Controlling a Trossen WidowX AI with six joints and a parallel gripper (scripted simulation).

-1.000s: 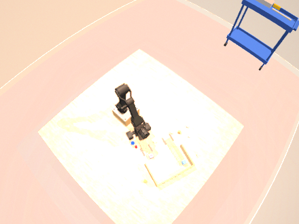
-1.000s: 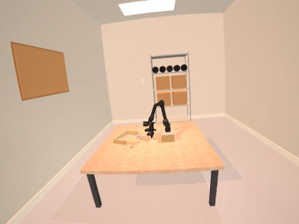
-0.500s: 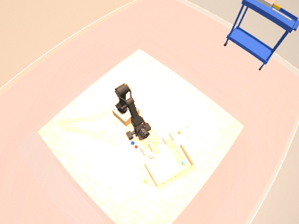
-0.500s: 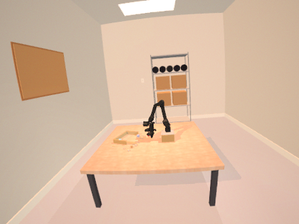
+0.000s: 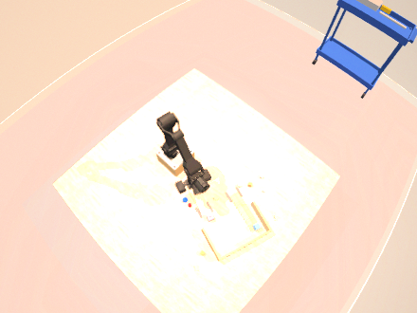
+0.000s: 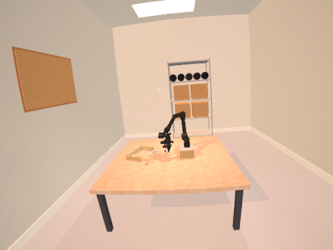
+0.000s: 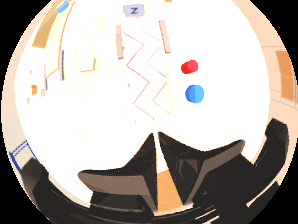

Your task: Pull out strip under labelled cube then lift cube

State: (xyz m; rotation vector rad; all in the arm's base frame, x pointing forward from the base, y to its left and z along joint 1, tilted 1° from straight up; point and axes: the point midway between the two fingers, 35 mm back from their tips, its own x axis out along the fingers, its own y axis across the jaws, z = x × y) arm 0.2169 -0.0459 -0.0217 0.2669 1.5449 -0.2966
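The labelled cube [image 5: 210,217] [image 6: 154,151] [image 7: 133,10] is small, pale lilac-grey, and shows a dark Z in the wrist view, at the top centre. Pink zigzag lines [image 7: 148,81] run from near it towards the fingers, on very pale strips whose edges are washed out. Two short brown bars [image 7: 119,41] [image 7: 165,36] flank the lines. Which strip lies under the cube I cannot tell. My gripper [image 7: 155,135] is shut but for a thin gap at the tips, with nothing between them. It is above the near end of the zigzag lines, well short of the cube.
A red cylinder [image 5: 190,205] [image 7: 190,66] and a blue round piece [image 5: 185,199] [image 7: 194,93] stand right of the lines in the wrist view. A wooden-walled tray [image 5: 261,217] lies beyond, with a light blue block [image 5: 256,227] [image 7: 62,6] inside. A small orange block [image 5: 249,184] [image 7: 34,90] lies outside it.
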